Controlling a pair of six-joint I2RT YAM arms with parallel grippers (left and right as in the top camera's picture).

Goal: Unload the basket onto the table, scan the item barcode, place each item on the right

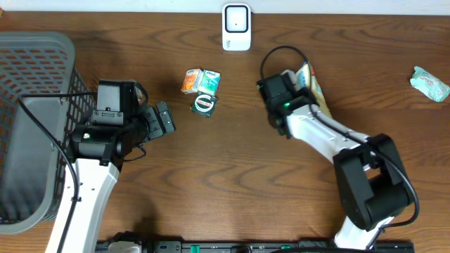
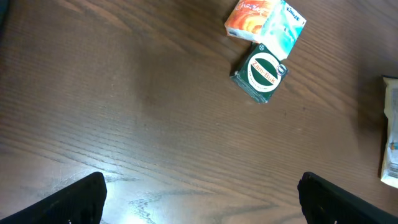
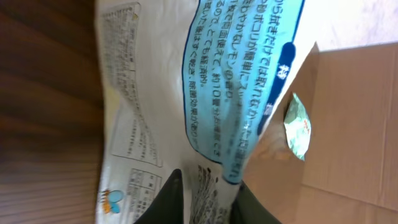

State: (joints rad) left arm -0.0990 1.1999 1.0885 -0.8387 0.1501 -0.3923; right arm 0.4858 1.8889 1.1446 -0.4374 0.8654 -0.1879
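1. While the right gripper (image 1: 299,79) reaches over the far middle of the table (image 1: 232,183), a white, blue and orange printed packet (image 1: 314,88) sits at its fingertips, just to the right of the arm's black wrist.
2. In the right wrist view the packet fills most of the picture, and its lower edge runs down between the two dark fingers (image 3: 173,198). They are pinching it.
3. The face of the packet turned to that camera carries blue-bordered Japanese print and small grey tables, which are too fine to read.
4. The white scanner (image 1: 237,27) stands at the far edge of the table, to the left of the packet and apart from it.
5. The left gripper (image 2: 202,208) is spread wide with nothing between its fingers, and it hangs above bare wood on the left half of the table.
6. Three small items lie ahead of it, between the two arms. An orange pack (image 2: 245,17) touches a pale blue tissue pack (image 2: 283,23), and a dark green box (image 2: 262,73) with a round label lies just beside them.
7. A grey mesh basket (image 1: 31,84) stands at the left edge, next to the left arm.
8. A crumpled pale green packet (image 1: 429,83) lies at the far right, well apart from everything else.
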